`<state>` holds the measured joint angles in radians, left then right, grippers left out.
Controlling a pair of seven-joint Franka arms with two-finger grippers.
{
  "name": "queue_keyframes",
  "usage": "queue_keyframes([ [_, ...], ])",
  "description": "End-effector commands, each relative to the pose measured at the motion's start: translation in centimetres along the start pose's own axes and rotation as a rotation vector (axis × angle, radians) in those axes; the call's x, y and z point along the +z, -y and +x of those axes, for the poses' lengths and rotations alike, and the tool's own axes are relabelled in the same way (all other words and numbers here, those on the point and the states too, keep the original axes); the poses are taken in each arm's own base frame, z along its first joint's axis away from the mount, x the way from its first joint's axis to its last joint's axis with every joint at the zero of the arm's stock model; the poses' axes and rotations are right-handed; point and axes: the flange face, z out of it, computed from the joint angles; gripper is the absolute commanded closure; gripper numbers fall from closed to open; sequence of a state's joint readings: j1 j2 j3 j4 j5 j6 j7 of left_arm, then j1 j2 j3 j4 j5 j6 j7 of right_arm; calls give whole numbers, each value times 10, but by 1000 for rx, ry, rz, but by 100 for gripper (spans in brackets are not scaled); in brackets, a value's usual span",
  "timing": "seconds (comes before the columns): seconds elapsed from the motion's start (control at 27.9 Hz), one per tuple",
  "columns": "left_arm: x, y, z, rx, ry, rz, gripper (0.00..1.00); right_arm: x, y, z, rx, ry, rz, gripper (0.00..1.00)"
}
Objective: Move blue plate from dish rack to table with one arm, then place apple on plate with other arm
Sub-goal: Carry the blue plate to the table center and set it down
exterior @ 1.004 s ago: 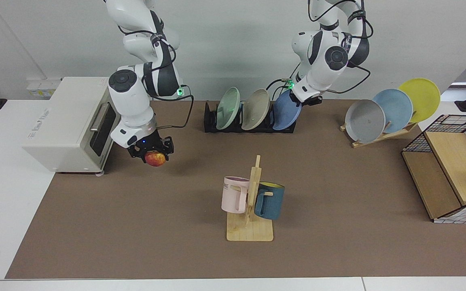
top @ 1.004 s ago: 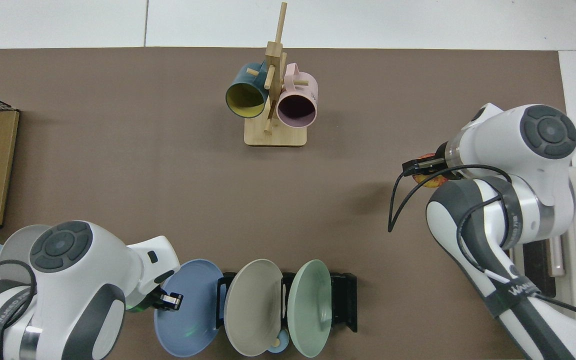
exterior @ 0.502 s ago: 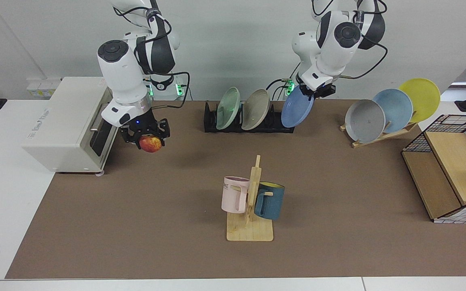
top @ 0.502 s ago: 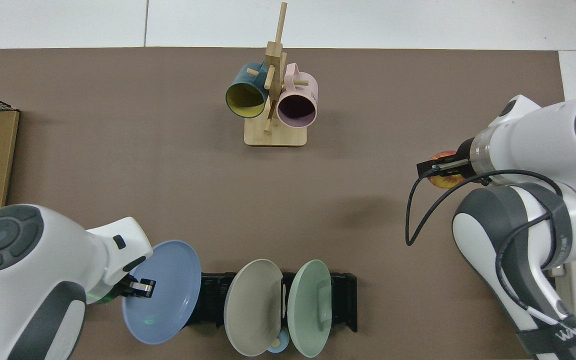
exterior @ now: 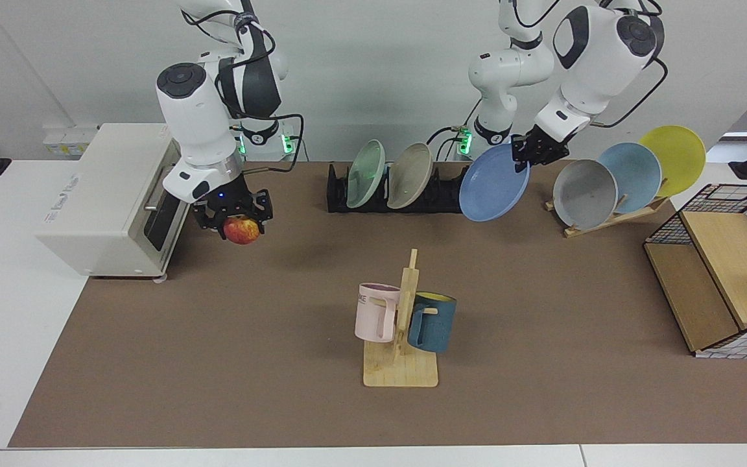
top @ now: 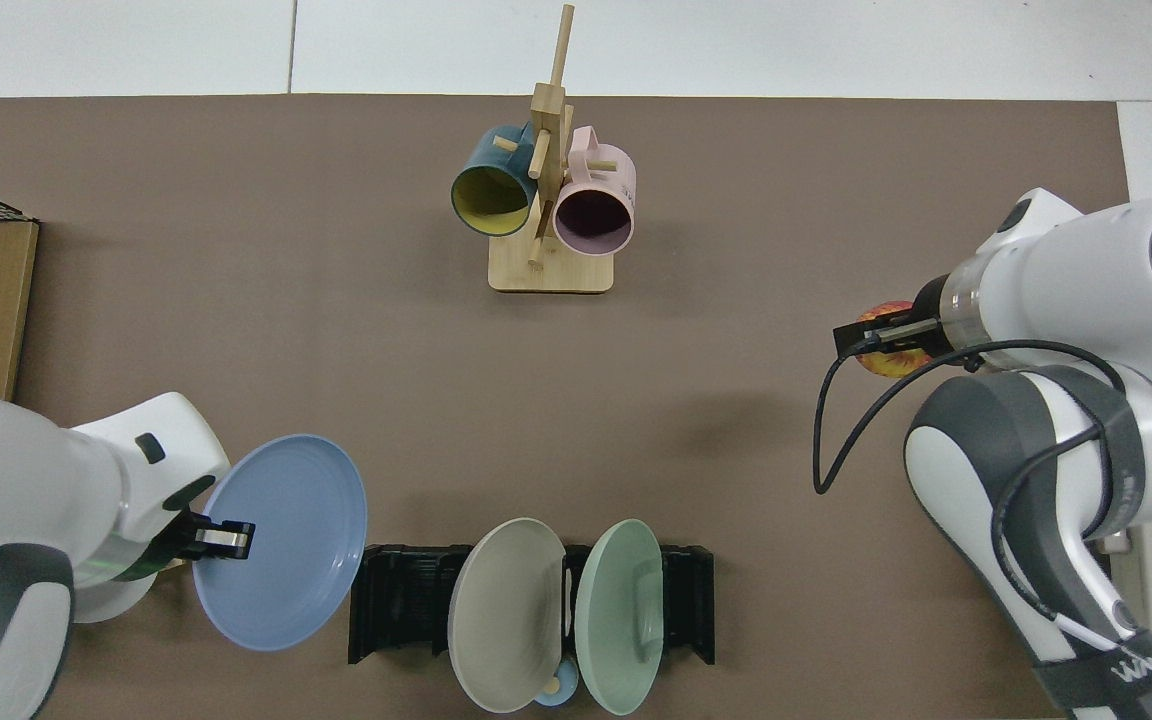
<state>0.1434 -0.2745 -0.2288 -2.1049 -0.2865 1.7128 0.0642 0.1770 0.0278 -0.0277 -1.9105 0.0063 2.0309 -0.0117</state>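
A: Item one, the blue plate (exterior: 494, 183) (top: 279, 541)?
B: Off the dish rack (exterior: 399, 191) (top: 531, 605), held in the air at its upper rim by the left end effector (exterior: 537, 150) (top: 219, 539), fingers clenched on the edge. It hangs tilted, between the rack and the wooden plate stand (exterior: 607, 218), clear of the table (exterior: 218, 337) (top: 236, 300).

A: Item two, the apple (exterior: 242, 230) (top: 886, 345)?
B: Grasped from above by the right end effector (exterior: 234, 217) (top: 881, 337), raised over the table just in front of the white toaster oven (exterior: 111, 198).

A: Remaining stock?
B: A green plate (exterior: 366, 174) and a beige plate (exterior: 410, 175) upright in the rack; grey, pale blue and yellow plates on the stand; a mug tree (exterior: 402, 337) (top: 550, 200) with a pink and a teal mug, near centre.
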Motion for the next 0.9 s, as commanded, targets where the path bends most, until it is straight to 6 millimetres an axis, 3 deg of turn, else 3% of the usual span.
queue_keyframes([
  [0.0,21,6,34,-2,-27,-150,100,-4,-1,1,-22,-4,12,92],
  [0.32,88,-7,86,-68,-46,-361,100,-2,-3,0,-20,2,12,92],
  [0.5,126,-41,102,-61,-54,-425,100,0,-3,-1,-20,6,13,92],
  [0.72,167,-80,107,-58,-34,-445,100,1,-4,-2,-19,8,12,92],
  [0.86,175,-102,108,-75,-83,-429,100,1,-4,-2,-19,8,12,92],
])
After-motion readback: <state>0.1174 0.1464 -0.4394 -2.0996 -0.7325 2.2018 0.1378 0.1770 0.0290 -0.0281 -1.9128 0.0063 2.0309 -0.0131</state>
